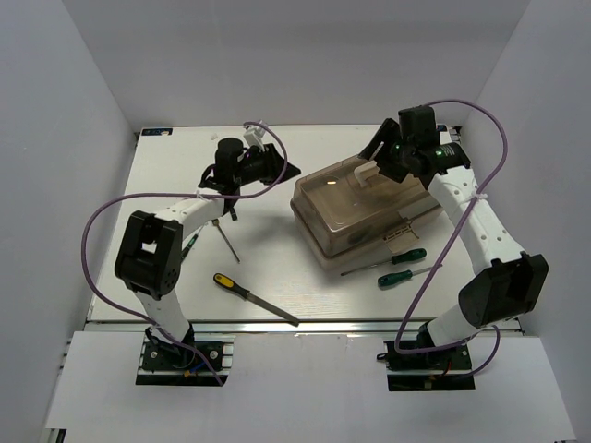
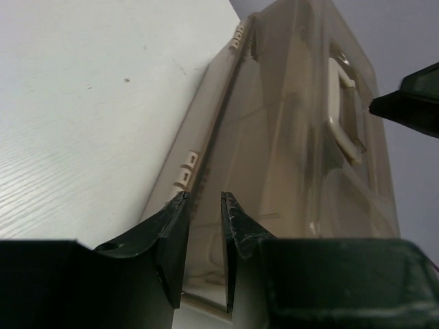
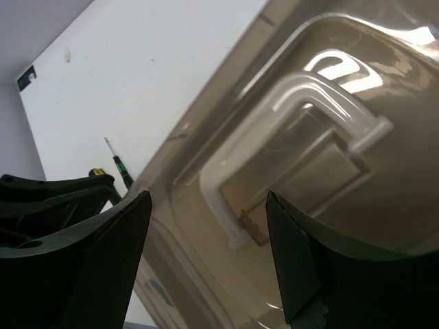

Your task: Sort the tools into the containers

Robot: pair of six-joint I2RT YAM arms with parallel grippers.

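Jaws wide on right gripper (image 3: 207, 199), nothing in them. It hangs just above the white handle (image 3: 336, 108) on the smoky lid (image 3: 384, 226), fingers either side of the handle's line. My read: it's lining up to grab the handle and lift, since the toolbox (image 1: 355, 217) is closed and no tool goes in until it opens. Left gripper (image 2: 204, 197) shows only a narrow gap, empty, held off the box's left end, by the back corner, and aimed towards the box; bracing or waiting, can't say which. Tools all lie out on the table (image 1: 166, 175): green-handled screwdriver (image 1: 404, 257) and a second one (image 1: 395, 278) just in front of the box near its latch, slim dark screwdriver (image 1: 227, 238) beside the left forearm, yellow-and-black-handled file (image 1: 254, 297) near the front edge. None sorted yet. Only the top camera gives the full layout, with both arms flanking the box. Right wrist alone shows the gap between fingers and handle, no contact as far as I can tell. It also shows a small green-collared screwdriver (image 3: 122, 170) past the lid's edge, which I think the left arm mostly hides from above. Left wrist alone shows the beige tabs (image 2: 185, 171) along the lid seam and the right fingertip (image 2: 411, 103) over the handle.
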